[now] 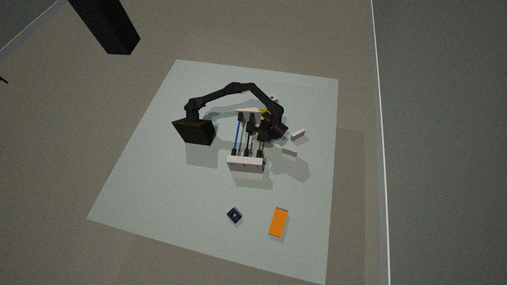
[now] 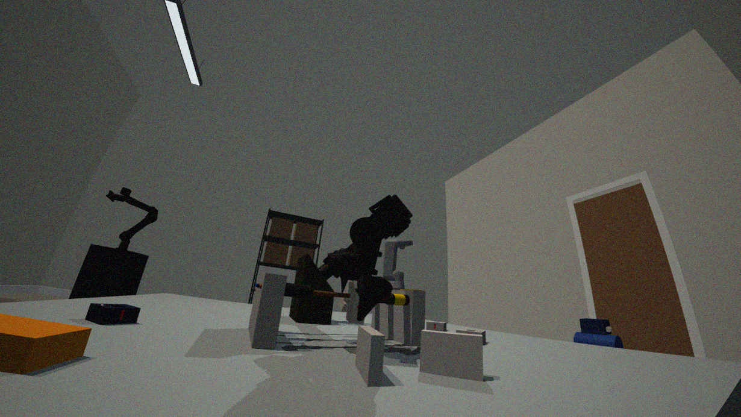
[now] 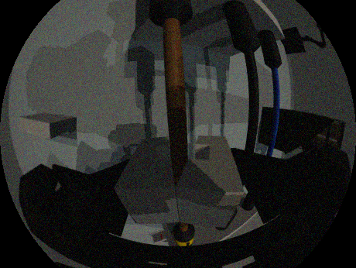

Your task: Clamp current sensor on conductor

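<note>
Fingers wide apart, the end effector [image 1: 257, 132] [image 2: 353, 303] [image 3: 187, 156] straddles the grey sensor [image 3: 151, 182], seemingly so it can hang unaided round the brown LOAD conductor [image 1: 260, 145] [image 2: 329, 294] [image 3: 174, 58].

brown conductor [image 1: 260, 145] [image 2: 329, 294] [image 3: 173, 58], level, yellow marker [image 1: 262, 110] (reads load)

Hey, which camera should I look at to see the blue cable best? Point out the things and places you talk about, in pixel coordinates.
The top view: it shows the blue cable [image 1: 237, 135] [image 3: 276, 101] running nearly whole between the two pale end blocks. The wrist view catches only part of it, off to one side, its lower end cut off by dark shapes. In the exterior view I can't make it out.
</note>
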